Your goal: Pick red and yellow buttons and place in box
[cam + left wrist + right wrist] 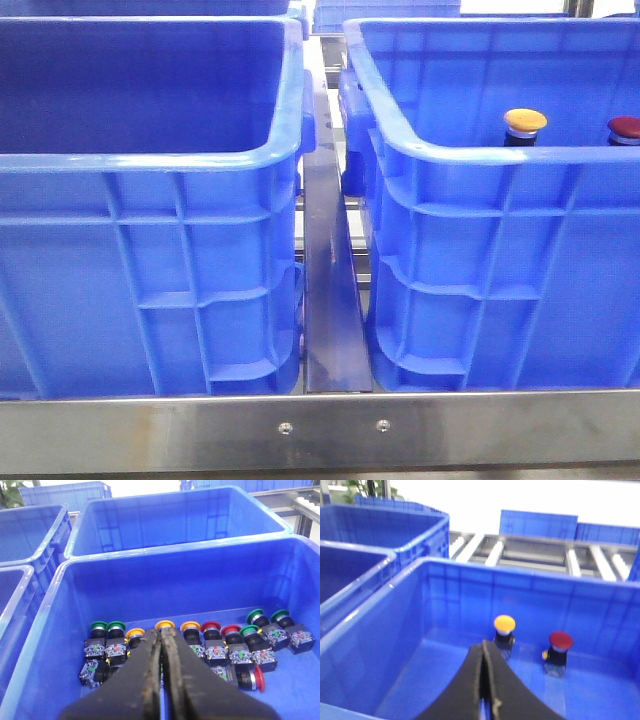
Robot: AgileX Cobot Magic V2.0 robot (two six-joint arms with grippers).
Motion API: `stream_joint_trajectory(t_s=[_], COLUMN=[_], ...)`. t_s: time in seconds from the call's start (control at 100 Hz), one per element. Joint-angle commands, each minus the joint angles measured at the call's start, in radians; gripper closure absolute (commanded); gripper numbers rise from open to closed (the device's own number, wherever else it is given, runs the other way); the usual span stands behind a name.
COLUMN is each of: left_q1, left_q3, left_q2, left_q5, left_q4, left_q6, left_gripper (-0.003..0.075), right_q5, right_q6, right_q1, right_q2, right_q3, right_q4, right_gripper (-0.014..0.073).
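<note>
A yellow button [504, 625] and a red button [560, 641] stand upright on their black bodies side by side on the floor of the blue box [470, 595]. The front view shows their caps, yellow [525, 122] and red [625, 127], over the right box's rim [450, 155]. My right gripper [483, 646] hangs shut and empty just short of the yellow button. My left gripper [162, 634] is shut and empty over another blue crate [175, 585] holding a row of several green, yellow and red buttons; a yellow cap [165, 625] lies just past its tips.
The left crate [150, 160] stands beside the right box with a metal rail [330, 300] between them. More blue crates [175, 515] stand behind. A roller conveyor [530, 555] runs behind the right box. Neither arm shows in the front view.
</note>
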Motion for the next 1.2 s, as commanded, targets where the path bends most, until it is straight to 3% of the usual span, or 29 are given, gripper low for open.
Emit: stream_joint_trajectory(t_s=[0.0, 0.9, 1.19], left_q1=[0.001, 0.001, 0.001], left_q3=[-0.008, 0.012, 0.180], left_q2=[-0.016, -0.022, -0.093], left_q5=[-0.088, -0.088, -0.282], left_q4=[0.000, 0.000, -0.008], left_q6=[-0.009, -0.009, -0.010], left_gripper=[0.0741, 0.0741, 0.0741], right_q5=[-0.006, -0.004, 0.001], right_q6=[-0.007, -0.007, -0.007], right_q1=[-0.001, -0.001, -0.001], right_q2=[-0.029, -0.040, -0.040], right_q3=[-0.024, -0.024, -0.024], right_q4=[0.027, 0.029, 0.029], right_gripper=[0.0660, 0.0660, 0.0660])
